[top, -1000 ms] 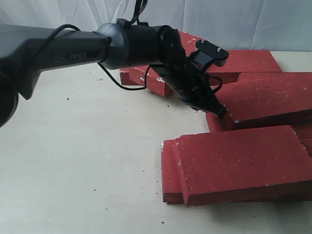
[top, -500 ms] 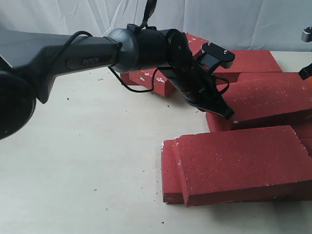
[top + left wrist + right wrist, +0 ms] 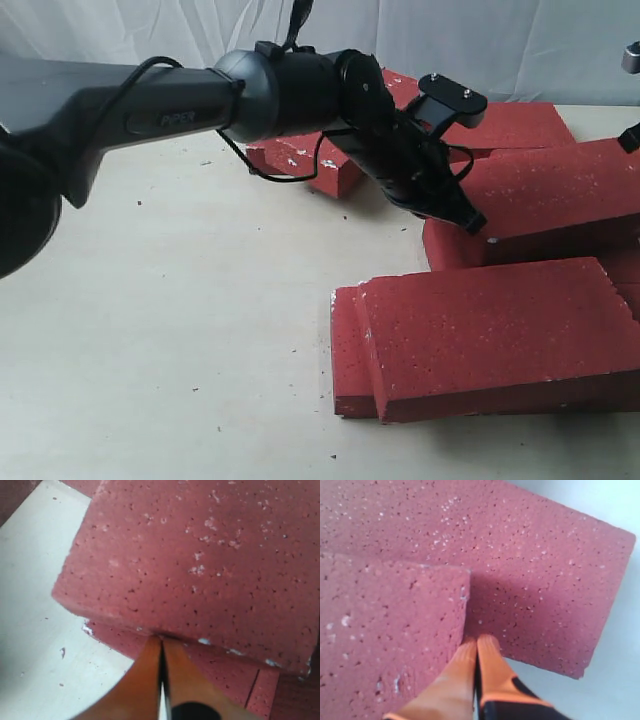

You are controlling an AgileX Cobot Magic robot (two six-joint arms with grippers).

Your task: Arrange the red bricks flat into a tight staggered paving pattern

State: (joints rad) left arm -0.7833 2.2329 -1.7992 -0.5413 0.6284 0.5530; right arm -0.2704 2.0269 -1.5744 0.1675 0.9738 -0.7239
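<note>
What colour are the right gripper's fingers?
Orange fingers, turning black further back; the right wrist view shows them best.

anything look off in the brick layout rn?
Yes. The middle brick is being lifted askew off a lower brick, with the shut left gripper at its corner. The front brick lies stacked, offset, on a bottom brick. They overlap instead of lying flat side by side.

The left arm [image 3: 120, 105] carries one readable word, "PIPER", in pale letters on its grey link. The letters are small and slightly blurred in the exterior view.
</note>
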